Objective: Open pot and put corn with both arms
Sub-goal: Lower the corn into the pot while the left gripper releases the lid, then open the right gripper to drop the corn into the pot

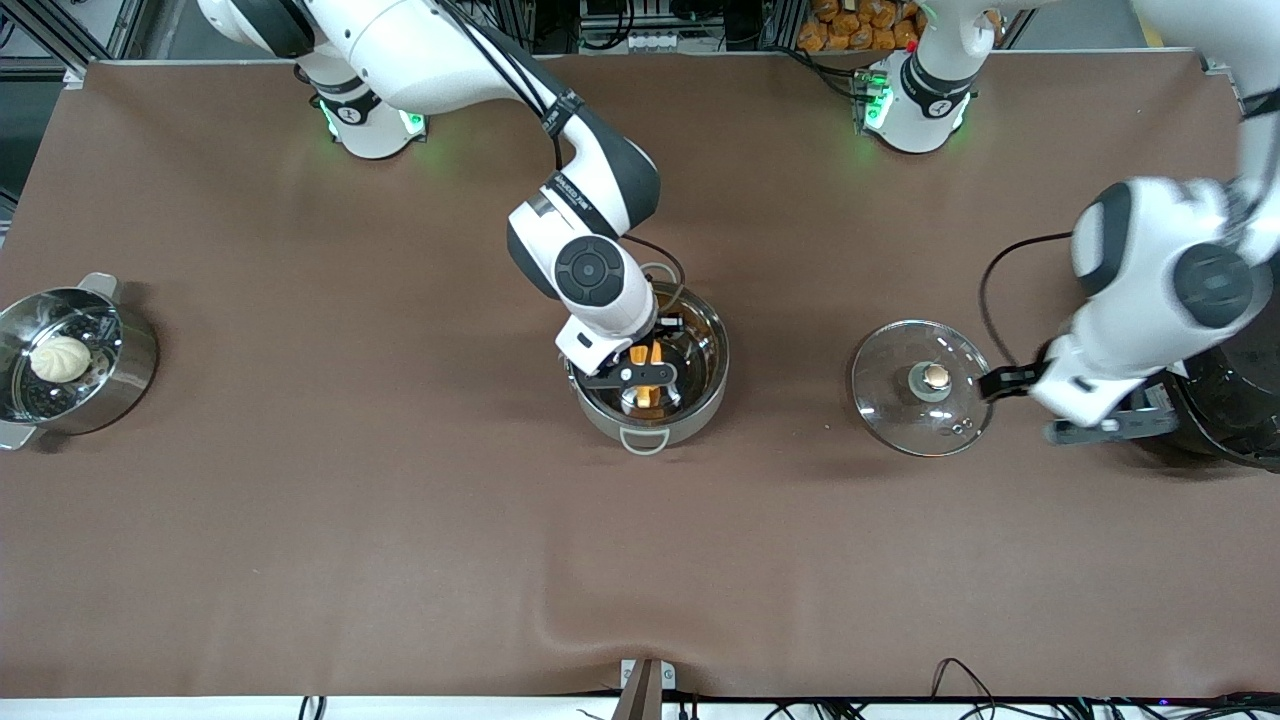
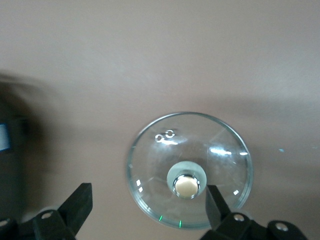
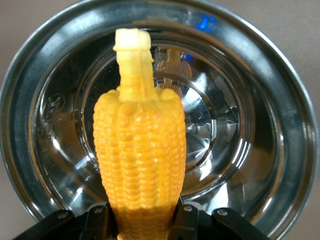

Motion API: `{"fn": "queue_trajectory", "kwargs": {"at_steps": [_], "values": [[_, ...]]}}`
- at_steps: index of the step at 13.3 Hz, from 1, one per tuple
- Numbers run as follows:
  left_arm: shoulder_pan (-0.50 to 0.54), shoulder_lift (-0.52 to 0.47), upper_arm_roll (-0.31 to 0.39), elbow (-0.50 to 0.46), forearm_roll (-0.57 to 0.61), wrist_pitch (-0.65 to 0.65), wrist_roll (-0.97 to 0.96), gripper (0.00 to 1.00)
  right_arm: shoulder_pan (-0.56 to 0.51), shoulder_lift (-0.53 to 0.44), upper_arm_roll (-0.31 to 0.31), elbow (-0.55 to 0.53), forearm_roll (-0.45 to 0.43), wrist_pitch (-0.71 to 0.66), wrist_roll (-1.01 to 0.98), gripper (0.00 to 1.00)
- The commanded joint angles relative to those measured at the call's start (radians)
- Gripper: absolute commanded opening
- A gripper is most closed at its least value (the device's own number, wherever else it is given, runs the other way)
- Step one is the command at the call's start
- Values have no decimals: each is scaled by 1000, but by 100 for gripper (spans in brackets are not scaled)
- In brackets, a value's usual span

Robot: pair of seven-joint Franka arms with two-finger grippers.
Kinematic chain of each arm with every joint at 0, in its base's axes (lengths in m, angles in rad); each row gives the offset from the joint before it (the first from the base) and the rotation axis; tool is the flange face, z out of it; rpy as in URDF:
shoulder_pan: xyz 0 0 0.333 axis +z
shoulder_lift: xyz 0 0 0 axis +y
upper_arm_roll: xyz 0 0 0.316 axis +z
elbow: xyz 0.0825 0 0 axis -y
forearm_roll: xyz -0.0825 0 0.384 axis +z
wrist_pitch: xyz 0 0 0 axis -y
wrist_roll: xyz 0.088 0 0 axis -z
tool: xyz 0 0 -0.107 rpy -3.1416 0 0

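The shiny steel pot (image 1: 697,405) stands open at the table's middle. My right gripper (image 1: 645,378) is over it, shut on the yellow corn (image 1: 648,370). In the right wrist view the corn (image 3: 140,150) hangs from the gripper (image 3: 142,220) with its pale stub pointing down into the pot (image 3: 260,125). I cannot tell whether the stub touches the bottom. The glass lid (image 1: 905,420) lies flat on the cloth toward the left arm's end. My left gripper (image 1: 1030,408) is open and empty beside it. In the left wrist view the lid (image 2: 150,160) lies just past the gripper (image 2: 147,205).
A second steel pot (image 1: 130,385) holding a white bun (image 1: 60,358) stands at the right arm's end. A large black rice cooker (image 1: 1235,405) stands at the left arm's end, close to the left hand. The brown cloth has a raised fold near the front edge.
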State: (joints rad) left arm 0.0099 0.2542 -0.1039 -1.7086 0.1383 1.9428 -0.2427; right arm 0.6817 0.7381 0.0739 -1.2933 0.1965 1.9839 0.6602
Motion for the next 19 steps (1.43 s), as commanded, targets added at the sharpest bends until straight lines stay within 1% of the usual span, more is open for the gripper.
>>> {"fn": "queue_trajectory", "kwargs": {"at_steps": [1, 2, 3, 5, 8, 9, 10, 11, 15, 16, 17, 19], "values": [[10, 2, -14, 200, 7, -203, 9, 100, 15, 3, -14, 6, 9, 9, 33, 100], [9, -28, -14, 214, -18, -246, 9, 100, 16, 1, -14, 6, 12, 9, 33, 100], [9, -68, -13, 213, -51, -258, 8, 100, 15, 1, -14, 8, 14, 9, 35, 100], [9, -113, -11, 211, -63, -283, 9, 100, 13, -6, -14, 8, 17, 6, 36, 100], [7, -139, -14, 210, -75, -324, 35, 100, 0, -17, -16, 11, 18, 0, 44, 100], [7, -151, -11, 208, -106, -324, 37, 100, -13, -25, -19, 12, 18, -3, 33, 100], [6, -157, -10, 208, -121, -326, 37, 100, -45, -46, -19, 11, 17, -17, 27, 100], [7, -168, -11, 205, -124, -326, 37, 100, -74, -57, -19, 12, 17, -58, 0, 100], [2, -179, -11, 205, -125, -353, 64, 100, -235, -135, -20, 2, 11, -232, -248, 100], [-2, -184, -11, 205, -125, -364, 95, 100, -266, -175, -22, -29, -2, -267, -308, 100], [-2, -187, -13, 205, -125, -373, 95, 100, -316, -219, -22, -78, -14, -275, -364, 100], [-2, -191, -20, 207, -125, -384, 98, 100, -407, -320, -22, -215, -17, -277, -512, 100]]}}
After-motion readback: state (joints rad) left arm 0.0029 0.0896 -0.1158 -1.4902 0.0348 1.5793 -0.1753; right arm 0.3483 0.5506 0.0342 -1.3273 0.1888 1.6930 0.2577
